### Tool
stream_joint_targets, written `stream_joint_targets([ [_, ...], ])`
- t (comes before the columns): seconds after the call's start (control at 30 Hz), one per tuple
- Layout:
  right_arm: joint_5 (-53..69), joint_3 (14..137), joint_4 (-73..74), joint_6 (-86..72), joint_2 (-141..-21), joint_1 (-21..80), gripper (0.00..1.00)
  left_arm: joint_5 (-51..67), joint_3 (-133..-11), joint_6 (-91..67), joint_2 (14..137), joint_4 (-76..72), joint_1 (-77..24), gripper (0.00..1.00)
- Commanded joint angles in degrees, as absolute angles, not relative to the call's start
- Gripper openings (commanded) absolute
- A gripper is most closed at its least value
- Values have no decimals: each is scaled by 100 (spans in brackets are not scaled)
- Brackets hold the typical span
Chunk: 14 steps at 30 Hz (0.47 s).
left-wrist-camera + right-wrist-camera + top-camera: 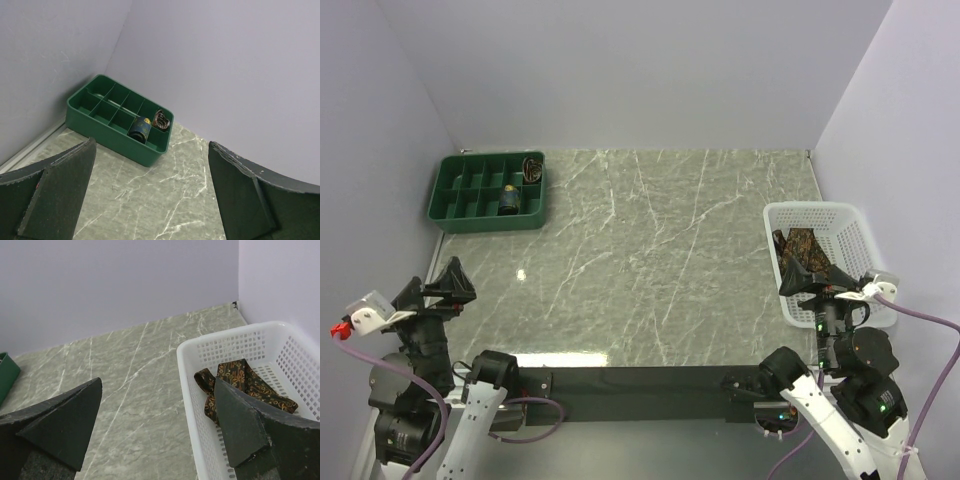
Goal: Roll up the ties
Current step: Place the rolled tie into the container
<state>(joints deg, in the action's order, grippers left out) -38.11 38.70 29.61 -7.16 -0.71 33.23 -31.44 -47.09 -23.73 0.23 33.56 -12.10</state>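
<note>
Pale lilac walls close a grey-green marbled tabletop [650,250] on three sides.

At the far left corner stands a green compartment tray [455,190], close to the left wall. Two ties are inside it, both rolled up. The navy tie [509,202] with yellow print sits in a compartment of the near row. The rolled brown tie [532,168] sits in the far row, in the compartment at the right end of the tray. In the left wrist view both are also visible, the navy tie [140,128] just in front and to the left of the rolled brown tie [161,119]. The other compartments that can be seen hold nothing.

Near the front left edge of the tabletop is the left gripper [432,287], well apart from the tray and pointing towards it. Its two dark fingers stand wide apart with nothing between them [152,145].

On the right side a white mesh basket [850,215] stands beside the right wall. A loose brown tie [800,243] with gold pattern lies folded and unrolled on the bottom of the basket, in its left part [240,374].

The right gripper [817,280] is over the near left corner of the basket. Its fingers are also spread wide and hold nothing [157,385]. In the right wrist view the right finger [250,430] hides the near part of this tie, and I cannot tell if it touches the fabric
</note>
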Motion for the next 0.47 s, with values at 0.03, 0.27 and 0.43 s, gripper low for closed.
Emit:
stream_joint_targets([
  [0.03,-3814,4052,2760,-527,686,3340,99,-3243,-4649,-2443,-404,3111,-1213,99],
  [0.27,-3841,4060,2733,-501,729,3349,99,-3252,-4684,-2408,-369,3138,-1213,99],
  [0.43,-3858,4078,2751,-483,756,3340,100,-3296,-4623,-2373,-422,3094,-1213,99],
])
